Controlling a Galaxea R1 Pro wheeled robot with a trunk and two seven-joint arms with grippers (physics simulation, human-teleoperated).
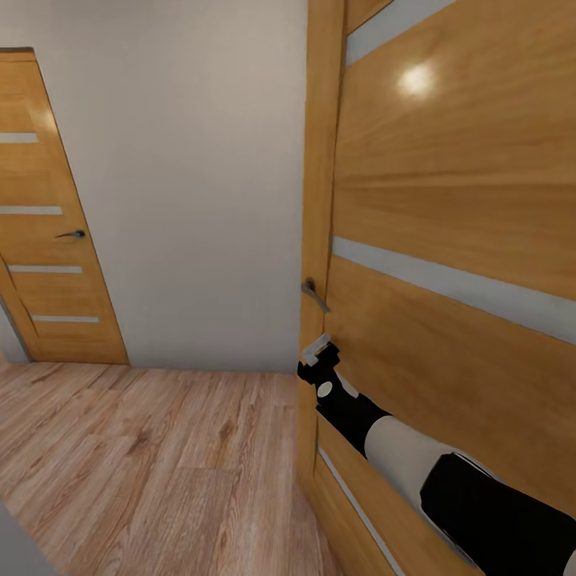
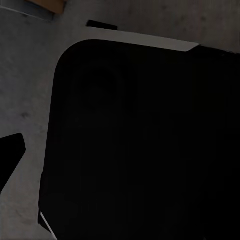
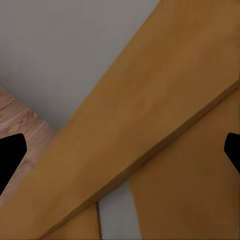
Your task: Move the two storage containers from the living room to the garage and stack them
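Observation:
The two orange-red storage containers are out of view. My right arm reaches forward to a light-wood door point(image 1: 448, 184) with frosted strips, close on my right. My right gripper point(image 1: 318, 352) hangs just below the door's metal handle point(image 1: 314, 294) at the door's edge. Its dark fingertips point(image 3: 10, 155) stand far apart, so my right gripper point(image 3: 120, 150) is open and empty, facing the door's edge and frame. In the left wrist view one dark fingertip point(image 2: 10, 155) shows at the side, over mottled grey concrete floor point(image 2: 25, 75). A large black rounded body point(image 2: 145, 140) lies beneath the left gripper.
A white wall point(image 1: 192, 184) stands ahead. A second light-wood door point(image 1: 48, 240) with frosted strips and a handle is shut at the far left. Light wood plank floor point(image 1: 144, 464) stretches between the two doors.

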